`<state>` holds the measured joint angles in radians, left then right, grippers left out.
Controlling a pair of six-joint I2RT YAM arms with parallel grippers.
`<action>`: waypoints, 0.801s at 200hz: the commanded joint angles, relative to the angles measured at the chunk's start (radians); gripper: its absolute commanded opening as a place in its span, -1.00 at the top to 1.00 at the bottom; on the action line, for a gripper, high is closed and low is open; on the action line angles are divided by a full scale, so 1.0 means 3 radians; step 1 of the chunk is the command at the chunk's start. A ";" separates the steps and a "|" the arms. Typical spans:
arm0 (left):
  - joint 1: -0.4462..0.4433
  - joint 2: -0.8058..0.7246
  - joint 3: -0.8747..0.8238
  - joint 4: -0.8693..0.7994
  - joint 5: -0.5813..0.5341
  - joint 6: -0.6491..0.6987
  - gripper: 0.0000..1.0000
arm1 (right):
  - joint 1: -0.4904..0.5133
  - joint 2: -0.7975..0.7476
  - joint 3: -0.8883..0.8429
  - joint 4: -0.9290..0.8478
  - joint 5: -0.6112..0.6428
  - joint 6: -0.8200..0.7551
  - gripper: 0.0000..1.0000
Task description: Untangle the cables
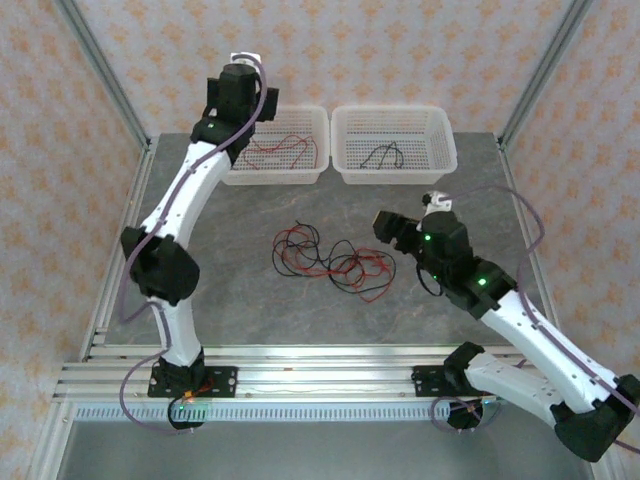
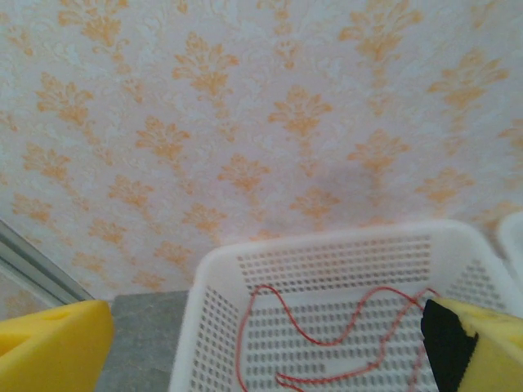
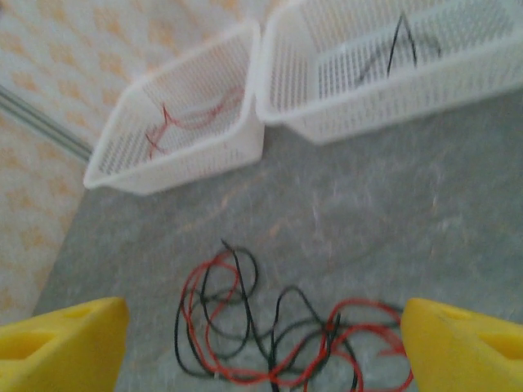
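A tangle of thin red and black cables (image 1: 330, 262) lies in the middle of the grey table. In the right wrist view the tangle (image 3: 270, 335) sits on the table just ahead of my right gripper (image 3: 265, 351), which is open with nothing between its yellow fingers (image 3: 61, 343). From above, my right gripper (image 1: 392, 228) hangs at the tangle's right end. My left gripper (image 1: 240, 95) is held over the left basket, open and empty. Below the left gripper (image 2: 270, 359), a loose red cable (image 2: 327, 339) lies on the basket floor.
Two white perforated baskets stand side by side at the back. The left basket (image 1: 275, 178) holds a red cable (image 1: 283, 152) and the right basket (image 1: 395, 175) holds a black cable (image 1: 385, 156). Patterned walls close the back and sides. An aluminium rail (image 1: 300, 380) runs along the near edge.
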<state>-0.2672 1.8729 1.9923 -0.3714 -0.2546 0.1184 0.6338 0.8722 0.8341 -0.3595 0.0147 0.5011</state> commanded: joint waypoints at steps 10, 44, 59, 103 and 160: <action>-0.0215 -0.0628 -0.0789 -0.0047 0.0277 -0.0591 -0.97 | -0.0006 0.0191 -0.0408 0.0370 -0.0552 0.0458 -0.58; -0.0477 -0.1285 -0.1670 0.0116 0.0431 -0.1039 -0.96 | -0.0003 0.0571 -0.0422 0.0313 -0.0440 0.0068 -0.53; -0.0576 -0.1533 -0.1995 0.0158 0.0483 -0.1202 -0.96 | -0.0006 0.0784 -0.0319 0.0226 -0.0366 -0.0233 -0.50; -0.0754 -0.2139 -0.2727 0.0215 0.0570 -0.1559 -0.93 | -0.0006 0.1462 0.0006 0.0142 -0.0534 -0.0914 -0.31; -0.0810 -0.2689 -0.3477 0.0455 0.0787 -0.1945 -0.89 | -0.0001 0.2311 0.0465 -0.0021 -0.0446 -0.1303 -0.13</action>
<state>-0.5022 1.1126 1.0134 -0.3023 -0.0685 -0.3847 0.6338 1.4899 0.9108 -0.3206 -0.1425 0.1970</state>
